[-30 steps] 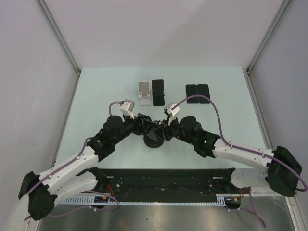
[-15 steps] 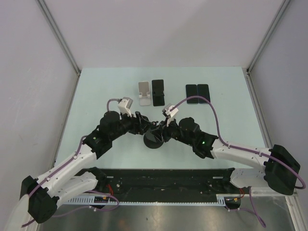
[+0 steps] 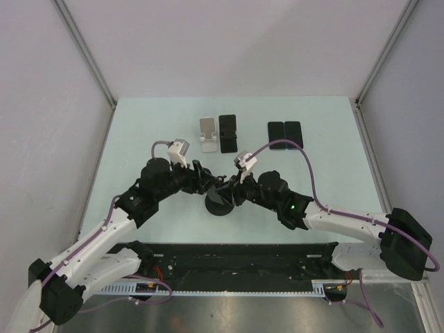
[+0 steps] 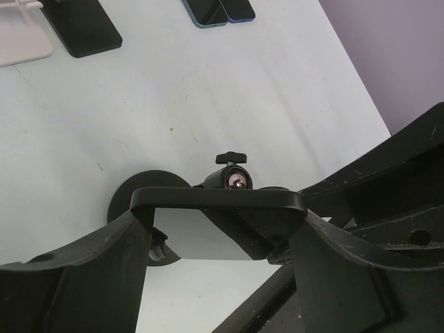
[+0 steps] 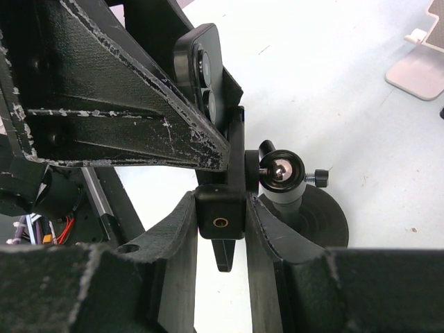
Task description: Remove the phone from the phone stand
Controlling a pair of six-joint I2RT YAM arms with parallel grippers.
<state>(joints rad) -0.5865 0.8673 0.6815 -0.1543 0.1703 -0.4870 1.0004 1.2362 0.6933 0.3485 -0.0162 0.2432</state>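
Note:
A black phone [image 4: 218, 201] sits in the clamp of a black stand with a round base [image 3: 220, 205] at the table's middle. My left gripper [image 4: 218, 232] is shut on the phone, one finger on each long side. In the right wrist view the phone's camera lenses [image 5: 202, 71] show above the clamp block [image 5: 220, 211]. My right gripper [image 5: 220, 218] is shut on that block, just left of the steel ball joint [image 5: 281, 173]. In the top view both grippers meet over the base, left gripper [image 3: 207, 182] and right gripper [image 3: 229, 187].
A white stand [image 3: 207, 133] and a black stand [image 3: 227, 132] are at the back centre. Two dark phones [image 3: 285, 132] lie flat to their right. A black rail [image 3: 236, 260] runs along the near edge.
The left wrist has shifted slightly left over the stand. The left arm has drawn back a little to the left. Both grips look unchanged.

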